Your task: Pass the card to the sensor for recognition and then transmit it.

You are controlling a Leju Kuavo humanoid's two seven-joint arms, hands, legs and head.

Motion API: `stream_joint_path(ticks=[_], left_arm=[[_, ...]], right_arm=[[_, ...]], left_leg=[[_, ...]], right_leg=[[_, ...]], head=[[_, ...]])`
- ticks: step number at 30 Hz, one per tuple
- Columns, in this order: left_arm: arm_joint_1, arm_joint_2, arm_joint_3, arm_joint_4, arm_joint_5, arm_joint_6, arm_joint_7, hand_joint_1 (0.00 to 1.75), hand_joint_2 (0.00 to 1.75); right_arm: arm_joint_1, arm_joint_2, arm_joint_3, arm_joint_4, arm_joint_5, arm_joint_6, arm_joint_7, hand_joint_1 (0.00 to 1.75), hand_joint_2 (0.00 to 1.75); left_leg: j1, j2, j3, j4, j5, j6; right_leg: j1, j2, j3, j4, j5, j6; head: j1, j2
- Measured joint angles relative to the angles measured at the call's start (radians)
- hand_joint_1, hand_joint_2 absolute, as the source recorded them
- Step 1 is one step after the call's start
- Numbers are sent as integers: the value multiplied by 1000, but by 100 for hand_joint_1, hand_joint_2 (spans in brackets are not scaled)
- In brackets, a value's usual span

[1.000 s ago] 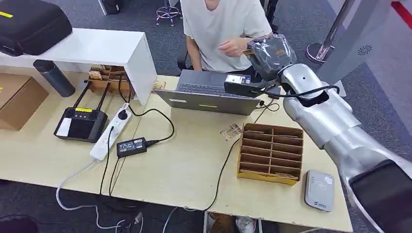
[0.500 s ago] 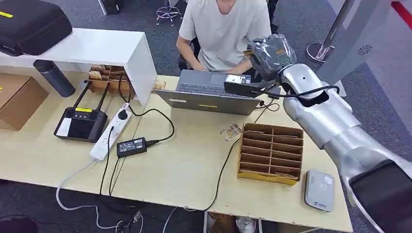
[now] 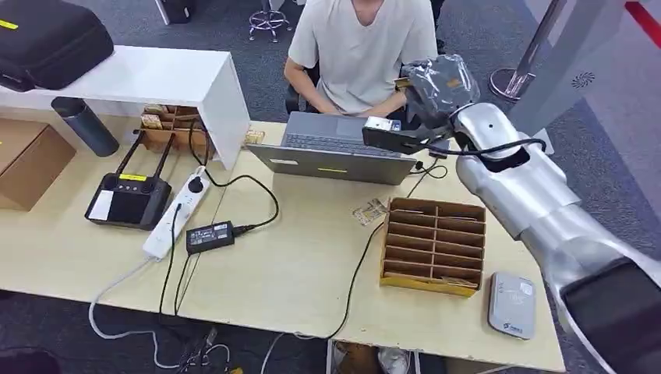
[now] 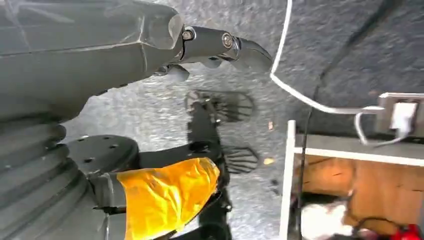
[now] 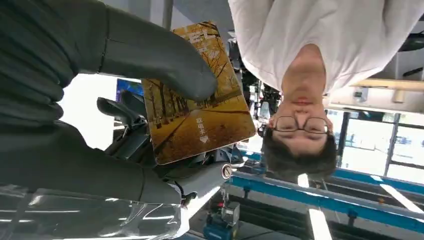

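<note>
My right hand (image 3: 436, 86), wrapped in clear plastic, is raised over the far side of the table, above the laptop's right corner and in front of a seated person (image 3: 362, 47) in a white T-shirt. It pinches a card (image 5: 197, 107) printed with yellow autumn trees between thumb (image 5: 165, 60) and fingers; the head view shows just an orange edge of the card (image 3: 401, 82). The grey card sensor (image 3: 512, 305) lies flat at the table's front right corner, far from the hand. My left hand (image 4: 215, 45) hangs over the floor, holding nothing.
An open laptop (image 3: 335, 148) stands before the person. A brown slotted card box (image 3: 433, 245) sits between the laptop and the sensor, with loose cards (image 3: 369, 211) beside it. A power strip (image 3: 175, 214), adapter (image 3: 210, 235), controller (image 3: 129, 199) and white shelf (image 3: 156, 78) fill the left side.
The person's hand, raised near the card a second ago, has dropped to the laptop. My right hand still holds the card in nearly the same place.
</note>
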Motion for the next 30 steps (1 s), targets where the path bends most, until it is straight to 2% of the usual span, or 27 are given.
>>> stream_joint_path(ticks=[2, 4, 5, 7, 8, 11, 14, 17, 23, 30], left_arm=[[39, -22, 0, 6, 0, -4, -44, 0, 175], [59, -37, 0, 13, -7, -9, -39, 0, 175], [61, -39, 0, 16, -9, -11, -29, 0, 175], [59, -41, 0, 26, -13, -17, -9, 0, 175], [61, -41, 0, 29, -14, -21, -8, 0, 175], [82, -40, 0, 41, -10, -32, -19, 0, 175], [100, -40, 0, 51, -8, -36, -27, 0, 175], [96, -40, 0, 54, -7, -37, -28, 0, 175], [99, -42, 0, 57, -5, -39, -30, 0, 175], [99, -43, 0, 60, 0, -42, -33, 0, 175]], right_arm=[[10, -27, -10, -5, 0, -3, -3, 175, 175], [18, -42, -17, -13, 9, -4, 2, 175, 175], [22, -50, -18, -18, 22, -4, 25, 175, 175], [46, -93, -25, -60, 48, -5, 115, 175, 175], [66, -129, -30, -91, 48, -8, 131, 175, 175], [153, -261, -79, -194, 32, -31, 108, 175, 175], [217, -337, -133, -259, 42, -34, 92, 175, 175], [251, -374, -161, -301, 61, -29, 95, 175, 175], [344, -443, -242, -380, 101, -35, 115, 175, 175], [453, -494, -318, -451, 144, -22, 130, 175, 175]], left_leg=[[0, -2, -1, 0, 0, 0], [0, -2, -2, 0, 0, 0], [0, -1, -2, 1, 0, 1], [0, -2, -1, 1, -1, 1], [0, -3, -1, 1, -1, 1], [1, -14, -2, 1, -1, 1], [1, -10, -2, 1, -2, 3], [1, -3, 1, 1, -4, 4], [1, -7, 0, 1, -3, 4], [1, -6, 0, 1, -3, 4]], right_leg=[[0, -2, 0, -1, 0, 0], [0, -2, 0, -2, 0, 0], [0, -2, -1, -3, 0, 0], [0, -2, 0, -3, 0, 1], [1, -3, 0, -4, 0, 1], [1, -15, 7, -5, -2, 3], [0, -10, 5, -5, -2, 3], [1, -4, 4, -5, -2, 3], [2, -9, 6, -4, -2, 3], [1, -8, 5, -5, -2, 3]], head=[[1, 0], [1, 0], [1, 0], [0, 0], [-1, 0], [1, 0], [0, 0], [0, 0], [0, 0], [0, 0]])
